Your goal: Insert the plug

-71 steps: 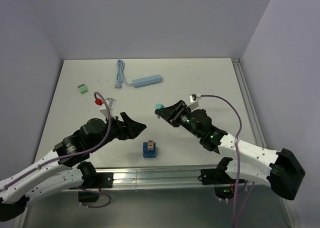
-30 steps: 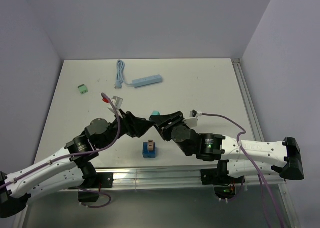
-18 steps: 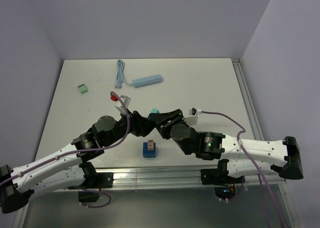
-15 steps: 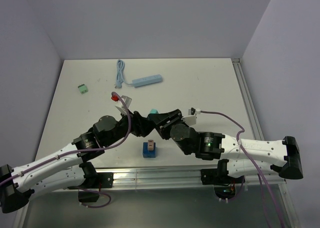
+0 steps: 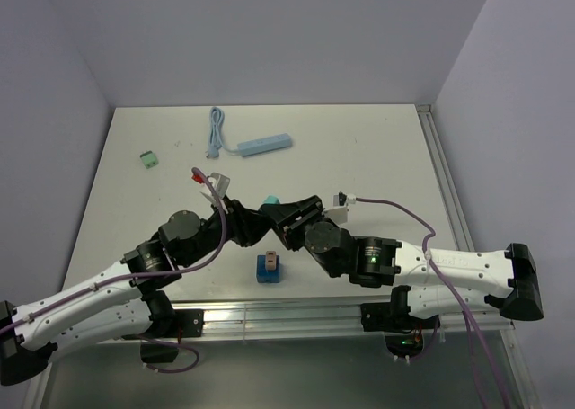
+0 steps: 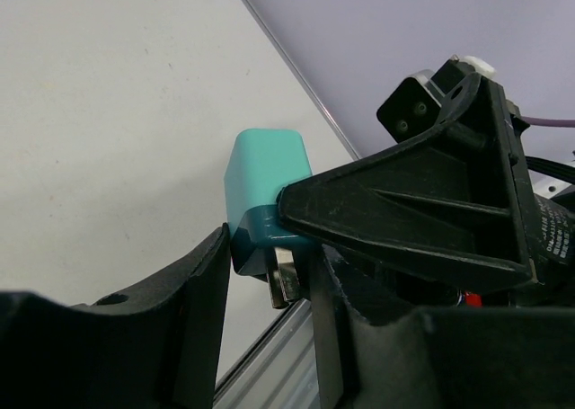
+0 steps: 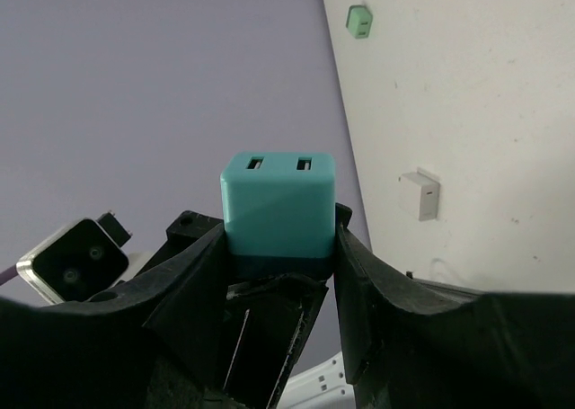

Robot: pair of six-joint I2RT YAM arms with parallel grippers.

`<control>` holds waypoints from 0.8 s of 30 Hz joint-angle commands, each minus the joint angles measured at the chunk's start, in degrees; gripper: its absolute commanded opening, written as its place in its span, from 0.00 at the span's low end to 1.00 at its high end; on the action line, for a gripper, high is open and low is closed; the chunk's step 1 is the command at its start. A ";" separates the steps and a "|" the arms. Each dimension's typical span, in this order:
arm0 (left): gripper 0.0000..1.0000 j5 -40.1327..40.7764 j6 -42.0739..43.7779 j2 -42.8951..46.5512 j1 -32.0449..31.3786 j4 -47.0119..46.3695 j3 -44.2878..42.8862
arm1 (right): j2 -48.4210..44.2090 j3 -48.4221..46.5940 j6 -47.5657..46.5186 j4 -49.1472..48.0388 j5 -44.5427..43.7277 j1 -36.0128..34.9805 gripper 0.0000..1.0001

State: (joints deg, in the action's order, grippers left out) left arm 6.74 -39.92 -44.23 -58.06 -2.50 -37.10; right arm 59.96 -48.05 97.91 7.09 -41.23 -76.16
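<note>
**Meeting above the table's middle, two grippers on one teal plug**

Both arms lean in low from their bases and cross noses mid-table. The left arm stretches up and to the right, the right arm runs long and nearly flat toward the left, and their wrists come tip to tip.

The right gripper is clamped on the teal plug. Its two black fingers squeeze the darker base, and the end with the two slots faces its wrist camera.

From the other side, the left gripper has its fingers set close on either side of the plug's base and metal prongs. Whether they actually pinch it, I cannot tell.

The plug hangs in the air between the two grippers, clear of the table. The small blue socket block sits on the table just nearer the bases than the grippers. A pale blue power strip and a green connector lie well apart toward the far side.
</note>
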 commanded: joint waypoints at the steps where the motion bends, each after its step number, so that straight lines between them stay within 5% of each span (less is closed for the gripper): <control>1: 0.38 5.30 -0.42 2.65 0.41 -3.12 -1.40 | 0.24 -0.73 -0.44 -1.55 1.50 -1.45 0.00; 3: 0.35 5.73 -0.77 3.44 0.41 -3.82 -1.04 | 0.85 -0.90 -0.18 -2.17 2.03 -1.88 0.00; 9: 0.00 6.35 -0.42 3.18 0.41 -2.69 -1.83 | 1.82 -2.48 -1.93 -1.64 2.47 -2.68 0.04; 16: 0.00 6.79 0.37 5.11 0.41 -2.42 -1.04 | 0.24 -0.91 -4.91 -2.60 2.38 -2.68 0.22; 22: 0.00 7.93 1.25 6.96 0.41 -2.33 -0.34 | -2.48 1.03 -7.47 -5.25 2.30 -2.68 0.44; 24: 0.00 8.28 1.43 6.96 0.41 -1.55 -0.86 | -2.83 1.38 -7.91 -5.25 2.12 -2.68 0.59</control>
State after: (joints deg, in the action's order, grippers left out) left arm 8.14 -39.42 -38.54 -58.83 -0.82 -36.80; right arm 59.77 -48.10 93.34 0.99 -39.18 -77.43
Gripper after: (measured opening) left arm 0.414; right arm 0.555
